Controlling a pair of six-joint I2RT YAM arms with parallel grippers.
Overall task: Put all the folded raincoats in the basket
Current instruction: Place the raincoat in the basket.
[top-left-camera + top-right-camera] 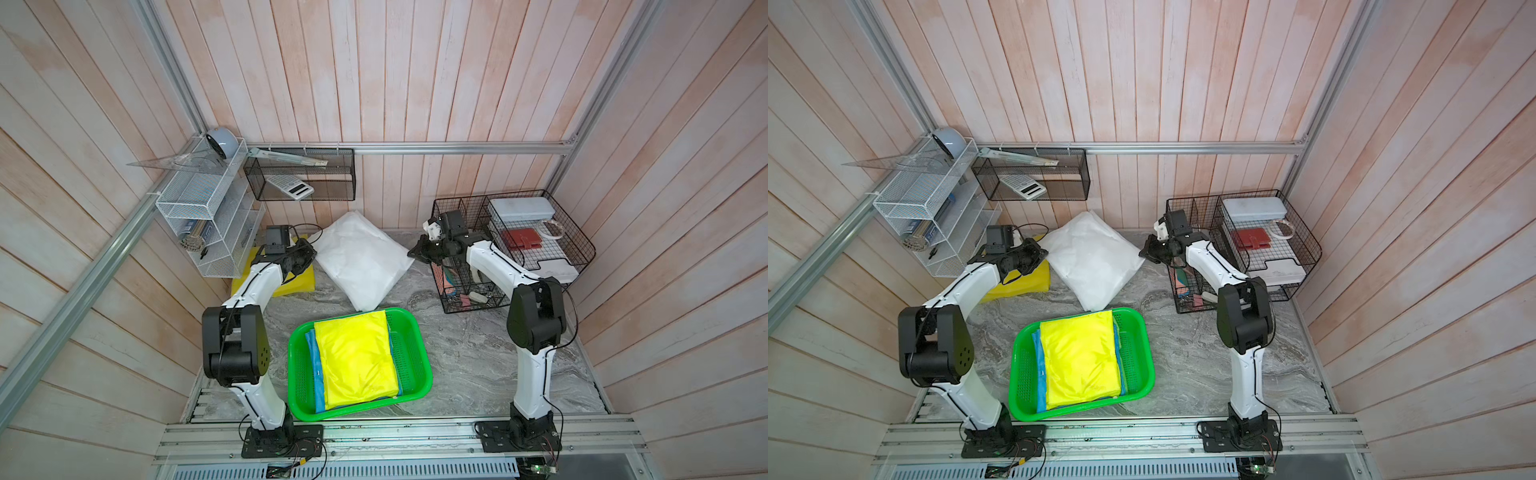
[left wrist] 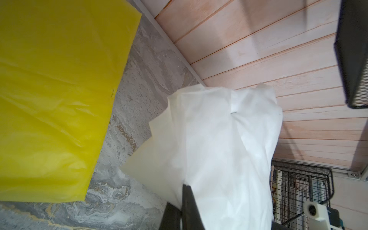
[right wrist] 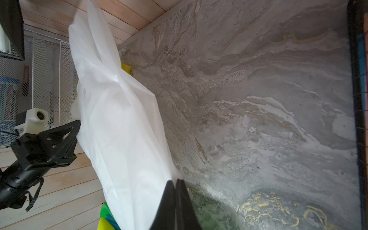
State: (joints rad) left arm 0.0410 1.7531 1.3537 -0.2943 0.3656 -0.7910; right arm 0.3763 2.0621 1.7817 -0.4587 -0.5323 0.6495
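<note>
The basket (image 1: 409, 353) is sitting near the front edge of the counter (image 1: 457, 353), and a yellow folded raincoat (image 1: 357, 361) is lying in it over a blue one (image 1: 312, 353). Just beyond its far rim, the white folded raincoat (image 1: 361, 262) is stretching toward the back edge, outside the basket. The left end effector (image 1: 311, 251) is clenching one side corner and the right end effector (image 1: 412, 252) the opposite one, while another yellow sheet (image 1: 291, 278) is lying toward the back-left corner.

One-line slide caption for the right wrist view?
The white raincoat held over the marble table, right gripper shut on one corner, left gripper on the opposite edge.
</note>
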